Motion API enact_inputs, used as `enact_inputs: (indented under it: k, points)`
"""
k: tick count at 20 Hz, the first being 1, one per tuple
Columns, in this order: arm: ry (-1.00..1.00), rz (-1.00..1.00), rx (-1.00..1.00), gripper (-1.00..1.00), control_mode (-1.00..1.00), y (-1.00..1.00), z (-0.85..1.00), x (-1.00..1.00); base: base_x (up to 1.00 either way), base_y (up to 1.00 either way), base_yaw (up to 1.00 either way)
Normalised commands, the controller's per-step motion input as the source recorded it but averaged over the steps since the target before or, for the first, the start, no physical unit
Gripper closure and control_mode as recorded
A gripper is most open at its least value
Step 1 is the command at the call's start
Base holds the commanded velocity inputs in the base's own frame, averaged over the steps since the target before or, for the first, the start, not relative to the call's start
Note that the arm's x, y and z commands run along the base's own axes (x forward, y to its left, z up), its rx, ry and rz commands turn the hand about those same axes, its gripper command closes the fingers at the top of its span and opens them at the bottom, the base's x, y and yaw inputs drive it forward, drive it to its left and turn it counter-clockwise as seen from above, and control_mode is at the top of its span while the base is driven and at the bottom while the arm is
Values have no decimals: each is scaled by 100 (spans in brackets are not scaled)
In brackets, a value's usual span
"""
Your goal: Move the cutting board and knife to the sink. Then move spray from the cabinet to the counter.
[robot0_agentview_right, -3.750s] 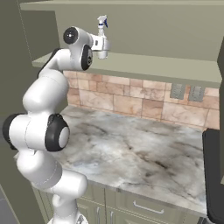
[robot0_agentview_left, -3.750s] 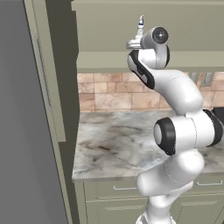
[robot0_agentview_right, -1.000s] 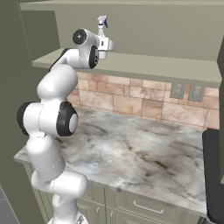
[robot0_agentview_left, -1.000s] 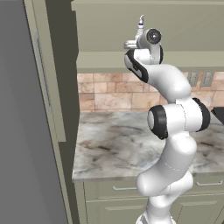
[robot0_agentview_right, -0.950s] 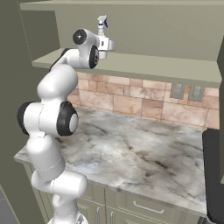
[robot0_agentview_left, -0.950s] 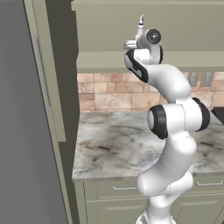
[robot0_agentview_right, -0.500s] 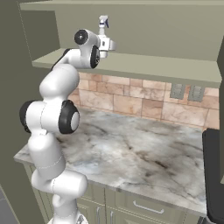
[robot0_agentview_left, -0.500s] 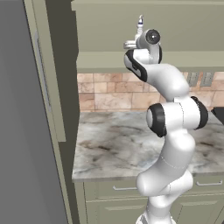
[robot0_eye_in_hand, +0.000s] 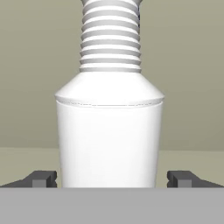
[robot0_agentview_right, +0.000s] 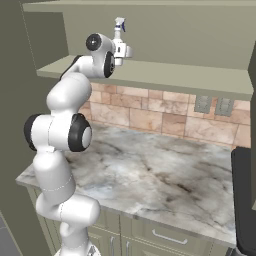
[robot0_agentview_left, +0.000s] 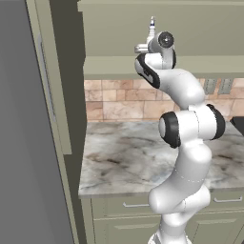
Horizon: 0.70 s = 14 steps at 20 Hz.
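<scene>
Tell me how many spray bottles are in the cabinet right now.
1. The spray bottle stands upright on the cabinet shelf, between the open gripper fingers. Others may be hidden beyond the views.

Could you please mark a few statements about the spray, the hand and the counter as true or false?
1. The spray stands upright on the cabinet shelf. True.
2. The hand is shut on the spray. False: its fingers stand open, one on each side of the bottle with gaps.
3. The spray lies on the counter. False: it is up on the shelf.
4. The bottle sits between the two fingers. True.
5. The arm reaches up to shelf height. True.
</scene>
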Motion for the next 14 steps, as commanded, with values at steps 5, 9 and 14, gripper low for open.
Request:
enact_inputs:
  k: [5, 9, 14]
  points:
    - [0, 0, 0, 100, -100, 0, 0, 0, 0, 0, 0]
    - [0, 0, 0, 100, -100, -2, 0, 0, 0, 0, 0]
    - [0, 0, 0, 100, -100, -2, 0, 0, 0, 0, 0]
